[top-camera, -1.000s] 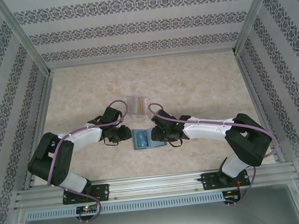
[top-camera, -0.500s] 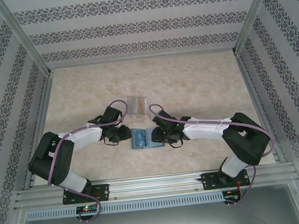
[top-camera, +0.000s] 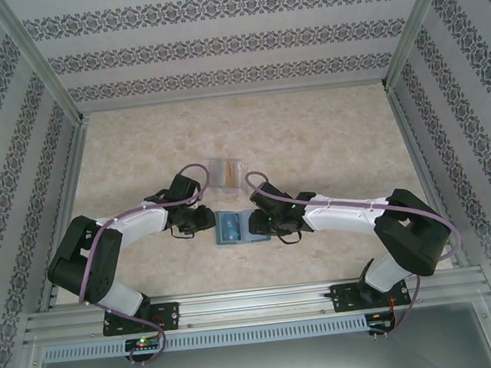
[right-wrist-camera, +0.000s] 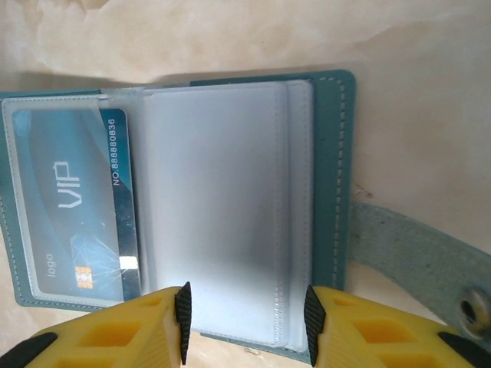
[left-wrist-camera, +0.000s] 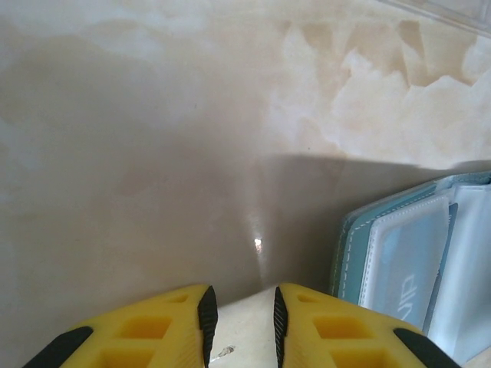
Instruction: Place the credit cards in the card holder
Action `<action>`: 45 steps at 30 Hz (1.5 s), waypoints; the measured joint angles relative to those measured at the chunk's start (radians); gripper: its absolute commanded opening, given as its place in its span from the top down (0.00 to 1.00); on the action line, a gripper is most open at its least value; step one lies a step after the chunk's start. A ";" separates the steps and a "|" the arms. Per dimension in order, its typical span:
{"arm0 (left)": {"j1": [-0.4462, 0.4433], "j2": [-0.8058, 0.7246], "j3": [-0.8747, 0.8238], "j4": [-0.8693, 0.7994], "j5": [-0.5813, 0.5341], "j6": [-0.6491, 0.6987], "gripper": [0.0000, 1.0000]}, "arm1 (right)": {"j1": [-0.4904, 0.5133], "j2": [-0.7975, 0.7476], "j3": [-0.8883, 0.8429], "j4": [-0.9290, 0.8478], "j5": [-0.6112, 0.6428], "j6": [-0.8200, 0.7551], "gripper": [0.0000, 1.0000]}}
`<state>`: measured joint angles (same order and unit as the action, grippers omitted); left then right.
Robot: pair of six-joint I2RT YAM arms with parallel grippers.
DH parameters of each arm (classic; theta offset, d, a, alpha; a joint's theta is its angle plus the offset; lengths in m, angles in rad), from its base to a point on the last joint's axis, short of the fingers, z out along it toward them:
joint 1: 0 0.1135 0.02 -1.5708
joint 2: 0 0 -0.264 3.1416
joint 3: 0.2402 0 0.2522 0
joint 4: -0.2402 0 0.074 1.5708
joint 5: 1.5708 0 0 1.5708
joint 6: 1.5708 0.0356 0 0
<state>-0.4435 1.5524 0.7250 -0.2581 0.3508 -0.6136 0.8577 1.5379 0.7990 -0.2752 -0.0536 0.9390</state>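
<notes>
Card holder (top-camera: pixel 235 228) lies open at near centre, one blue VIP card (right-wrist-camera: pixel 73 218) pocketed and the next sleeve (right-wrist-camera: pixel 219 199) bare, so filling seems barely begun; left gripper (left-wrist-camera: pixel 242 307) narrowly parted, right gripper (right-wrist-camera: pixel 247 307) spread, both empty

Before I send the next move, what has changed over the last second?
The right arm swung its elbow outward, flattening its forearm; the right gripper stayed at the open wallet. No visible pick-up or release. The left arm, the wallet and the clear box kept their places.
</notes>
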 measured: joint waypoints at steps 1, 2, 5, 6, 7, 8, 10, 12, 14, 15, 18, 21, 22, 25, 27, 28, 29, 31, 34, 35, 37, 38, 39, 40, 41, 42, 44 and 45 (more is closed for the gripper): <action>0.000 0.000 0.000 0.000 0.000 0.000 0.69 | 0.003 0.008 0.000 0.006 -0.001 0.000 0.56; 0.000 0.000 0.000 0.000 0.000 0.000 0.69 | 0.003 0.015 0.001 0.009 -0.004 0.000 0.57; 0.000 0.001 0.002 -0.004 0.000 0.000 0.69 | 0.002 0.034 0.003 0.019 -0.009 0.000 0.57; 0.000 0.001 0.002 -0.004 0.000 0.000 0.69 | 0.003 0.039 0.004 0.022 -0.011 0.000 0.57; 0.000 0.001 0.002 -0.004 0.000 0.000 0.69 | 0.003 0.043 0.004 0.025 -0.014 0.000 0.57; 0.000 0.001 0.002 -0.004 0.000 0.000 0.69 | 0.003 0.047 0.004 0.027 -0.015 0.001 0.58; 0.000 0.001 0.002 -0.005 0.000 0.000 0.70 | 0.003 0.051 0.004 0.031 -0.016 0.001 0.60; 0.000 0.001 0.002 -0.005 0.000 0.000 0.69 | 0.003 0.051 0.004 0.034 -0.016 0.005 0.62; 0.000 0.000 0.002 -0.004 0.000 0.000 0.70 | 0.003 0.051 0.004 0.033 -0.019 0.004 0.64; 0.000 0.000 0.002 -0.004 0.000 0.000 0.70 | 0.003 0.051 0.004 0.033 -0.019 0.005 0.65; 0.000 0.000 0.002 -0.004 0.000 0.000 0.70 | 0.003 0.051 0.004 0.032 -0.019 0.004 0.67; 0.000 0.000 0.002 -0.004 0.000 0.000 0.70 | 0.003 0.051 0.004 0.032 -0.019 0.004 0.67; 0.000 0.000 0.002 -0.004 0.000 0.000 0.70 | 0.004 0.051 0.005 0.031 -0.018 0.004 0.66; 0.001 0.000 0.002 -0.004 0.000 0.000 0.70 | 0.005 0.051 0.012 0.021 -0.015 0.004 0.64; 0.001 0.000 0.001 -0.004 0.000 0.000 0.70 | 0.009 0.050 0.018 0.011 -0.008 0.003 0.63; 0.001 0.000 0.001 -0.004 0.000 0.000 0.70 | 0.013 0.050 0.021 0.007 -0.003 0.001 0.61; 0.001 0.000 0.001 -0.004 0.000 0.000 0.70 | 0.017 0.048 0.022 0.003 0.003 -0.001 0.59; 0.001 0.000 0.001 -0.005 0.000 0.000 0.70 | 0.022 0.042 0.024 -0.006 0.013 -0.004 0.58; 0.001 0.000 0.001 -0.004 0.000 0.000 0.70 | 0.024 0.034 0.026 -0.016 0.017 -0.003 0.59; 0.001 0.000 0.001 -0.004 0.000 0.000 0.70 | 0.024 0.034 0.027 -0.016 0.018 -0.003 0.60; 0.001 0.000 0.001 -0.005 0.000 0.000 0.70 | 0.024 0.035 0.027 -0.016 0.016 -0.002 0.61; 0.001 0.000 0.001 -0.004 0.000 0.000 0.70 | 0.024 0.036 0.027 -0.016 0.015 -0.001 0.61; 0.001 0.000 0.001 -0.004 0.000 0.000 0.70 | 0.025 0.039 0.029 -0.016 0.014 0.000 0.61; 0.001 0.000 0.001 -0.004 0.000 0.000 0.70 | 0.029 0.044 0.032 -0.016 0.013 0.000 0.61; 0.001 0.000 0.001 -0.004 0.000 0.000 0.70 | 0.032 0.051 0.036 -0.016 0.012 0.000 0.61; 0.001 0.001 0.001 -0.004 0.000 0.000 0.71 | 0.037 0.057 0.039 -0.014 0.012 0.000 0.62; 0.001 0.001 0.001 -0.005 0.000 0.000 0.71 | 0.044 0.068 0.042 -0.012 0.011 0.000 0.63; 0.001 0.001 0.001 -0.004 0.000 0.000 0.71 | 0.044 0.072 0.042 -0.012 0.011 0.000 0.63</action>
<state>-0.4427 1.5532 0.7261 -0.2623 0.3511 -0.6136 0.9016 1.6096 0.8413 -0.2874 -0.0422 0.9390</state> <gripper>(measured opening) 0.296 0.376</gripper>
